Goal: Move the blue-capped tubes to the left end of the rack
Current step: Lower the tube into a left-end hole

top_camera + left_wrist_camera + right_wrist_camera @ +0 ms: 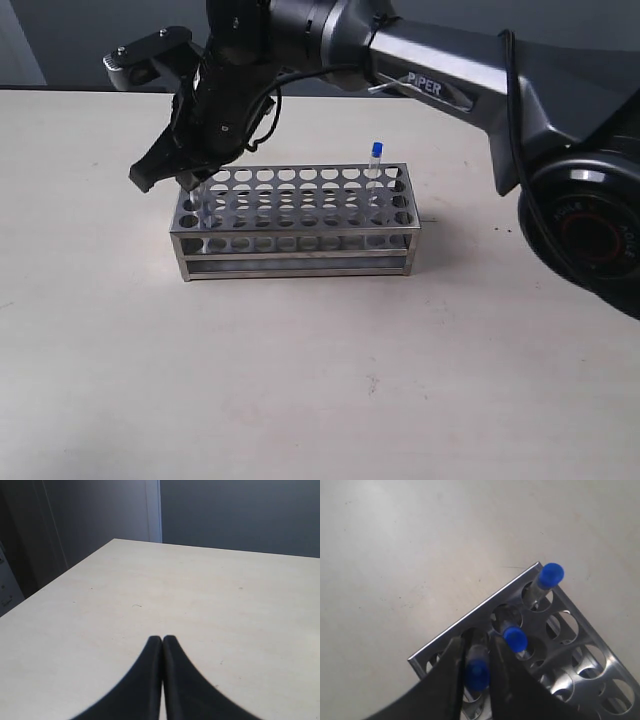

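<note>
The shiny metal rack (pixel 300 238) stands mid-table. My right gripper (pixel 186 180) reaches across to its left end. In the right wrist view the right gripper (pixel 476 646) is shut on a blue-capped tube (pixel 477 672), held upright in an end hole of the rack (pixel 470 617). Two more blue-capped tubes (pixel 515 639) (pixel 550 575) stand in neighbouring end holes. A fourth blue-capped tube (pixel 376 152) stands at the rack's back right. My left gripper (pixel 162 639) is shut with nothing in it, over bare table.
The pale table (pixel 300 380) stretches round the rack on all sides. The right arm (pixel 450 90) spans above the rack's back right. A dark wall and the table's far edge (pixel 210 547) show in the left wrist view.
</note>
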Controlling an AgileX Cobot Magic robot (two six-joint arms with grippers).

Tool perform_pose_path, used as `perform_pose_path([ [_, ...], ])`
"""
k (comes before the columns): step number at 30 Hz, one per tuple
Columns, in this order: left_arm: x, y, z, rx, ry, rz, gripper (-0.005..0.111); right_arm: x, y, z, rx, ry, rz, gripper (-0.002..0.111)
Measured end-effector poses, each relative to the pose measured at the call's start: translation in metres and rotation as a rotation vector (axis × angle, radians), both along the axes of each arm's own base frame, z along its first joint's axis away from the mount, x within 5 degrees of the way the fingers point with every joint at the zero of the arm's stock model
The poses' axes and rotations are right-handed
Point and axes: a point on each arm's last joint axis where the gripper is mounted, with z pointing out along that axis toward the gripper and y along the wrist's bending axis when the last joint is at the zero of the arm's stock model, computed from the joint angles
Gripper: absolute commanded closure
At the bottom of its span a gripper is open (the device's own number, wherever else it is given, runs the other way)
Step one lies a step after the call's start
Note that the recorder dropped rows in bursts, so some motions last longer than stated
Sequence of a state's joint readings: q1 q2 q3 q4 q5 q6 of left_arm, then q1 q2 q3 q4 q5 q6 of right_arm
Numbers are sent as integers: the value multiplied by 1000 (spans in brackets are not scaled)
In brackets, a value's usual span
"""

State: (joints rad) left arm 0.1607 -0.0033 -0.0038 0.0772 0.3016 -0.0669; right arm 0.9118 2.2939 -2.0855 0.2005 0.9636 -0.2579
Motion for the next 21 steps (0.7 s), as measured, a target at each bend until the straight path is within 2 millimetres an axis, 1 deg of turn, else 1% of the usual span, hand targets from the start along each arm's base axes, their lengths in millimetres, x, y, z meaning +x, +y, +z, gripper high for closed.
perform_pose_path([
  [2,0,0,0,0,0,0,106,0,0,0,0,0,0,71],
  [3,0,0,0,0,0,0,106,0,0,-1,-3,2,0,65],
  [4,0,0,0,0,0,0,106,0,0,-1,-2,2,0,62],
  [6,0,0,0,0,0,0,106,0,0,-2,-8,8,-1,62],
  [10,0,0,0,0,0,0,106,-1,0,-1,-10,26,-2,68],
  [12,0,0,0,0,0,0,106,-2,0,3,-14,29,3,70],
  [15,0,0,0,0,0,0,106,-4,-2,12,-32,54,2,70],
  [17,0,0,0,0,0,0,106,-6,-5,23,-43,62,9,70],
  [18,0,0,0,0,0,0,106,-9,-7,33,-43,61,12,70],
  [19,0,0,0,0,0,0,106,-10,-10,38,-50,58,15,70],
  [20,0,0,0,0,0,0,106,-12,-13,48,-50,48,17,70],
  [21,0,0,0,0,0,0,106,-14,-18,63,-42,18,17,70],
])
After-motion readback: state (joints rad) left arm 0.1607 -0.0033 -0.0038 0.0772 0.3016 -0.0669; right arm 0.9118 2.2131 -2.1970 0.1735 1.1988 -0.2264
